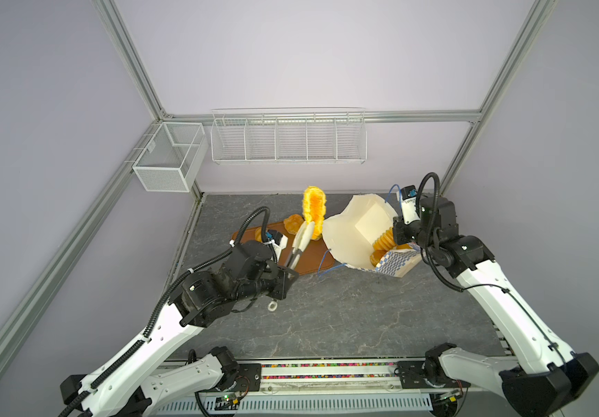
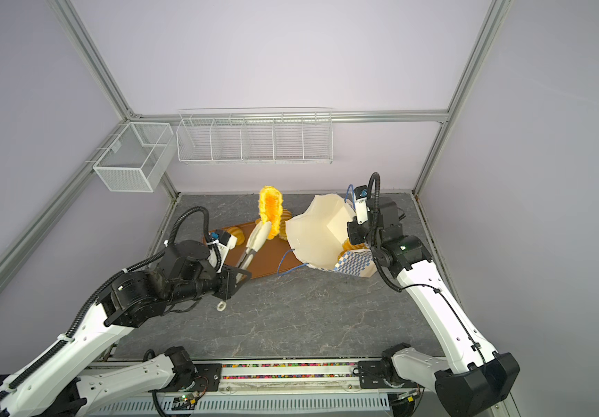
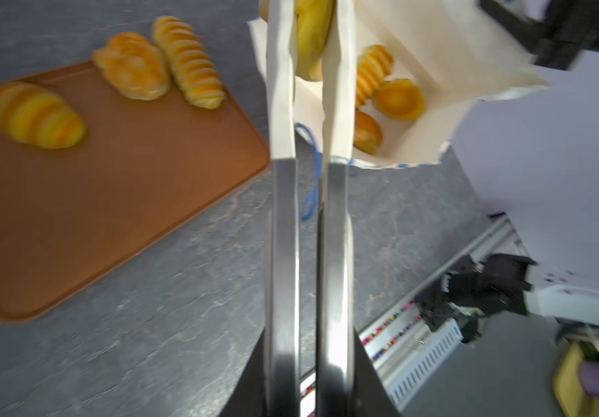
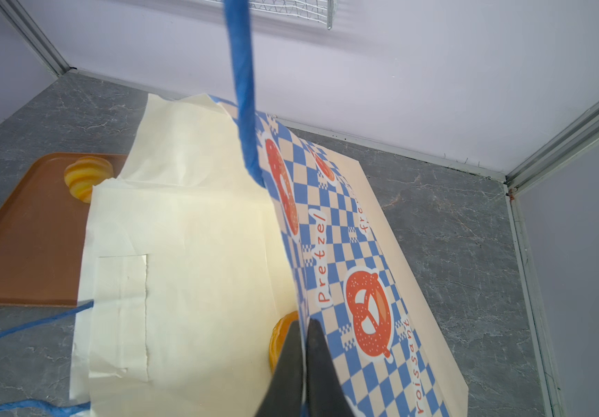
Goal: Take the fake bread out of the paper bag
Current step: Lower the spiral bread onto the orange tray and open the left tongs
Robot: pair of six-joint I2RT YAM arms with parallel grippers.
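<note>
My left gripper (image 1: 286,270) (image 3: 308,391) is shut on metal tongs (image 1: 301,242) (image 3: 285,216) with cream tips. The tips pinch a golden-yellow fake bread (image 1: 314,209) (image 2: 271,207) (image 3: 312,39), held in the air between the brown tray (image 1: 312,260) and the mouth of the paper bag (image 1: 348,234) (image 2: 312,234). The bag lies tilted, mouth toward the tray. My right gripper (image 1: 400,231) (image 4: 305,346) is shut on its checkered rim (image 4: 326,252). Inside the bag lie a ridged loaf (image 3: 373,72), a round bun (image 3: 399,99) and a browner roll (image 3: 366,131). Three breads (image 3: 38,115) (image 3: 132,66) (image 3: 188,61) rest on the tray.
A blue cord handle (image 1: 330,269) trails from the bag onto the grey table. A small white ring (image 1: 272,307) hangs from my left wrist. A wire rack (image 1: 287,140) hangs on the back wall and a mesh basket (image 1: 168,159) on the left wall.
</note>
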